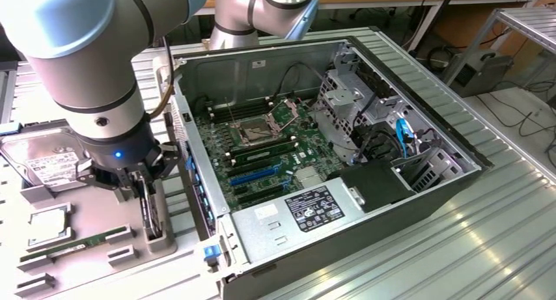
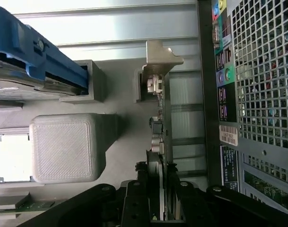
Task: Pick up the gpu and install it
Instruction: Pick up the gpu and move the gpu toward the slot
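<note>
The gpu [image 1: 155, 214] stands on edge in a grey printed holder [image 1: 161, 239] just outside the open computer case [image 1: 452, 183], at the exterior view's left. In the wrist view the gpu [image 2: 159, 118] is seen edge-on, a thin board with its silver end bracket [image 2: 159, 54] at the far end and part of the black fan beside the fingers. My gripper [image 1: 139, 183] is lowered onto the card; the gripper [image 2: 158, 205] has one black finger [image 2: 134, 194] against each face, shut on the gpu. Inside the case lies the motherboard [image 1: 260, 150] with a blue expansion slot [image 1: 252, 176].
A hard drive [image 1: 48, 160], a CPU [image 1: 48, 225] and a RAM stick [image 1: 74, 245] rest in grey fixtures at the exterior view's left. The case's perforated rear panel [image 2: 262, 94] stands close beside the card. A grey block [image 2: 63, 146] and a blue-railed drive [image 2: 40, 56] flank the other side.
</note>
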You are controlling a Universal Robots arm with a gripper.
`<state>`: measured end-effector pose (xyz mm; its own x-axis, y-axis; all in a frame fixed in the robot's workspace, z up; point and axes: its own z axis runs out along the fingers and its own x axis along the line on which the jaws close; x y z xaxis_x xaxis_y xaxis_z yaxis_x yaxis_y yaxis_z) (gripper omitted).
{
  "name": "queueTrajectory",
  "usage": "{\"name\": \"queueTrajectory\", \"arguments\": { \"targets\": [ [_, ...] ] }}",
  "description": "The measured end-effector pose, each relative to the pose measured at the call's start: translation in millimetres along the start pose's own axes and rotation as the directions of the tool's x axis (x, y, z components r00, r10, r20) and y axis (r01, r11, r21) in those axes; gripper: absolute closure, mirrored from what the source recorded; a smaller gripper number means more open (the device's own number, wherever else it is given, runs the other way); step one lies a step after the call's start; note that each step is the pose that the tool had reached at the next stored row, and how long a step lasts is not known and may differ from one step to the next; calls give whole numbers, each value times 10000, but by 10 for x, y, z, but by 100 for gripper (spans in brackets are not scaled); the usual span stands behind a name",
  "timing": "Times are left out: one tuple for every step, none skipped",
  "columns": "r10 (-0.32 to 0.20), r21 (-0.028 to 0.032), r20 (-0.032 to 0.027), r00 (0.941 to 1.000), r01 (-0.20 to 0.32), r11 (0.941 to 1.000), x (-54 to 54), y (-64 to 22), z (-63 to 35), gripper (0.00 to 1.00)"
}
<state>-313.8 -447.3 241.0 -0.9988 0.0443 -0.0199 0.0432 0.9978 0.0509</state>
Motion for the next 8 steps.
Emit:
{"name": "queueTrajectory", "arguments": {
  "targets": [
    [-175, -4, -8, 9998, 175, 9998, 0, 0, 0, 73],
    [-345, -8, -17, 9994, 345, 9994, 0, 0, 0, 73],
    [-617, -15, -29, 9981, 617, 9981, 0, 0, 1, 73],
    [-703, -17, -34, 9975, 703, 9975, 0, 0, 1, 73],
    [-754, -19, -37, 9971, 754, 9972, 0, 0, 1, 73],
    [-756, -19, -37, 9971, 756, 9971, 0, 0, 0, 74],
    [-756, -19, -38, 9971, 756, 9971, 0, 0, 0, 74],
    [-756, -19, -37, 9971, 756, 9971, 0, 0, 1, 74]
  ]
}}
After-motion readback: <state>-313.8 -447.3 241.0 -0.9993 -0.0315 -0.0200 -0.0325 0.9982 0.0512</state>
